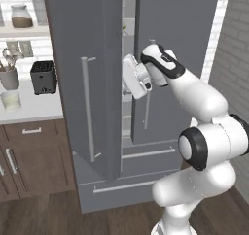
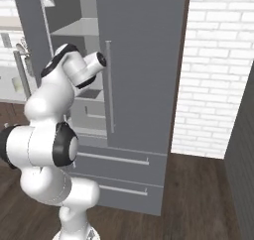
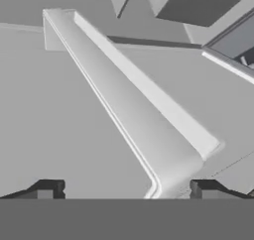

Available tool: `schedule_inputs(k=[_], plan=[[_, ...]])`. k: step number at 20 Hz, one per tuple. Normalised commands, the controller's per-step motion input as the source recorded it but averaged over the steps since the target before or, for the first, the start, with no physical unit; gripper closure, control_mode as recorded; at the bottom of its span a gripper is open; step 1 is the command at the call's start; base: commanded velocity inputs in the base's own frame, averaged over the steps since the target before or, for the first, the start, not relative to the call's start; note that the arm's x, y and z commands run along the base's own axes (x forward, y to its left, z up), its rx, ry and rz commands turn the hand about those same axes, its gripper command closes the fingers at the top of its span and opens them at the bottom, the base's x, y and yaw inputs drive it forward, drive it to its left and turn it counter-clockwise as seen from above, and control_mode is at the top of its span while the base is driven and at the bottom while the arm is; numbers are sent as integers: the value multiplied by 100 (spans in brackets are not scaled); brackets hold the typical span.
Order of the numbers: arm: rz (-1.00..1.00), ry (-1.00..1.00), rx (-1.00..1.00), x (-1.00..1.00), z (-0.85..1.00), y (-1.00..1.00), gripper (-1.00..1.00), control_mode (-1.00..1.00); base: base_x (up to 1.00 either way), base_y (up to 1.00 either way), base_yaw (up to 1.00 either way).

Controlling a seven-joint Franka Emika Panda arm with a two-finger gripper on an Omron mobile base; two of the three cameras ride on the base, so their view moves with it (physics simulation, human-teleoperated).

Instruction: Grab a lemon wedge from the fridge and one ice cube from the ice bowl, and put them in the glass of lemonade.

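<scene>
The grey fridge (image 1: 92, 44) stands with its left door swung partly open and its right door (image 2: 144, 60) shut. My hand reaches into the gap between the doors at mid height. In the hand view my gripper (image 3: 127, 190) is open, its two dark fingertips (image 3: 49, 189) far apart with nothing between them, facing pale grey shelf ledges inside. A tiny yellow-green speck (image 1: 125, 29) on an upper shelf may be the lemon wedge. The glass of lemonade (image 1: 10, 102) sits on the counter at far left. The ice bowl is out of view.
On the counter left of the fridge stand a black toaster (image 1: 44, 77) and a grey utensil cup (image 1: 8, 77); a jar (image 1: 22, 16) sits on the shelf above. Two fridge drawers (image 2: 119, 159) lie below. A white brick wall (image 2: 213, 85) is to the right.
</scene>
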Motion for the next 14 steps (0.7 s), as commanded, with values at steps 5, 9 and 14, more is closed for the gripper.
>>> schedule_inputs(k=[5,9,14], plan=[[24,-3,0,-72,-18,100,-100,-100,0,0,0],[8,-2,7,-9,-13,56,-100,-100,0,0,0],[0,-9,0,-40,23,-64,-100,-100,0,0,0]])
